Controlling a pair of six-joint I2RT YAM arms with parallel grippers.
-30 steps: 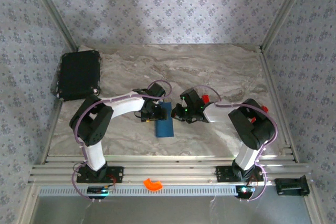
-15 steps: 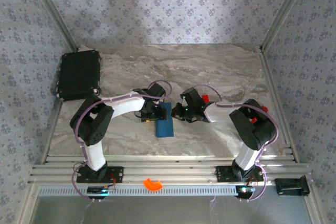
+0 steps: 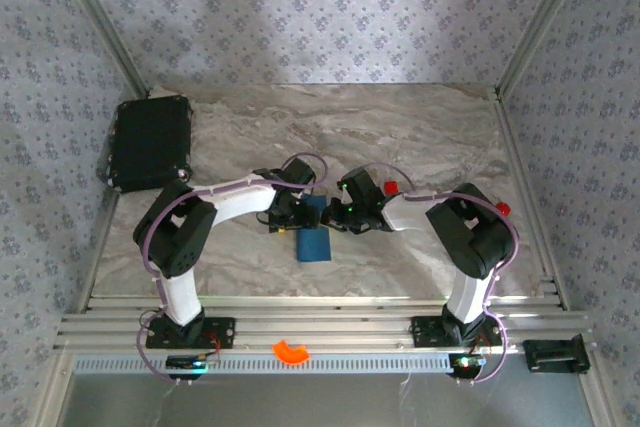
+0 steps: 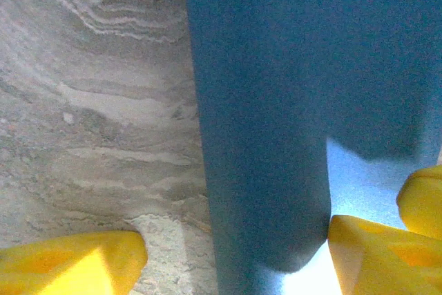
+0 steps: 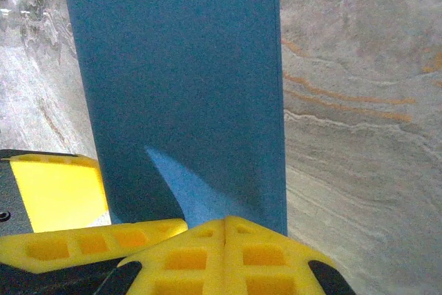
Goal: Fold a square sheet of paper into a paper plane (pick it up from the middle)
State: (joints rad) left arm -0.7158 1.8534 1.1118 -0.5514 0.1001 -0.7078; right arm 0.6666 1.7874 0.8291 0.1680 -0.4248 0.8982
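Overhead, the paper (image 3: 314, 232) lies on the surface (image 3: 420, 137) between my left tool (image 3: 288, 217) and right tool (image 3: 340, 215). Left wrist: fingers apart, straddling one edge. Right wrist: pads together, clamped on the paper's near edge. Thin and floppy, I judge, so pinch gently mid-sheet.

The square sheet of paper (image 5: 186, 101), pinched at the tips of the right gripper (image 5: 224, 222), is thin dark blue paper, matt and smooth. The pads (image 5: 166, 240) of this gripper are yellow, dull plastic with moulded square hollows. Under the left gripper (image 4: 235, 257) the table (image 4: 103, 115) shows a grey marbled, stone-like surface, slightly grainy.
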